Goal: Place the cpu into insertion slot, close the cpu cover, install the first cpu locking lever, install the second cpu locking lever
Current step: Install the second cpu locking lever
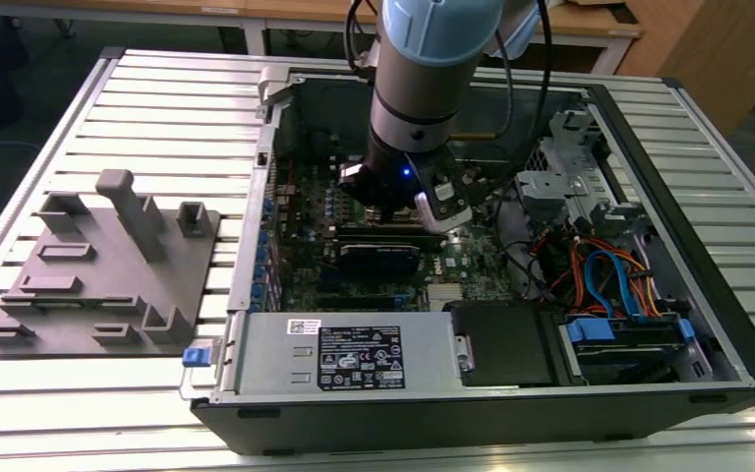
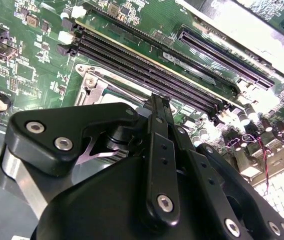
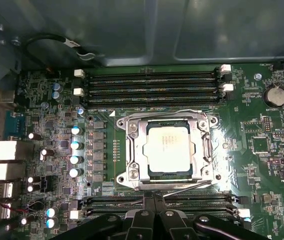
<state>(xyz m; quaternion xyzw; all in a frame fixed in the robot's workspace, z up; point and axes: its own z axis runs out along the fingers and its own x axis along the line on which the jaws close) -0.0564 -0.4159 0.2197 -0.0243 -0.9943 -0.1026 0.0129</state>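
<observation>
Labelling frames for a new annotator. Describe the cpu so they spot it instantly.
Find the green motherboard in the first wrist view, between its two banks of long black memory slots. The cpu is the pale square chip framed by the silvery cpu cover, the only flat metal-topped square there.

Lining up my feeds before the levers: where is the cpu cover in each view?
Exterior view: under the claw, which hides it.
First wrist view: the cpu cover sits mid-picture, framing the cpu.
Second wrist view: a corner of the cover lies just beyond the claw.
Shared landmark: the long black memory slots beside it in both wrist views.
</observation>
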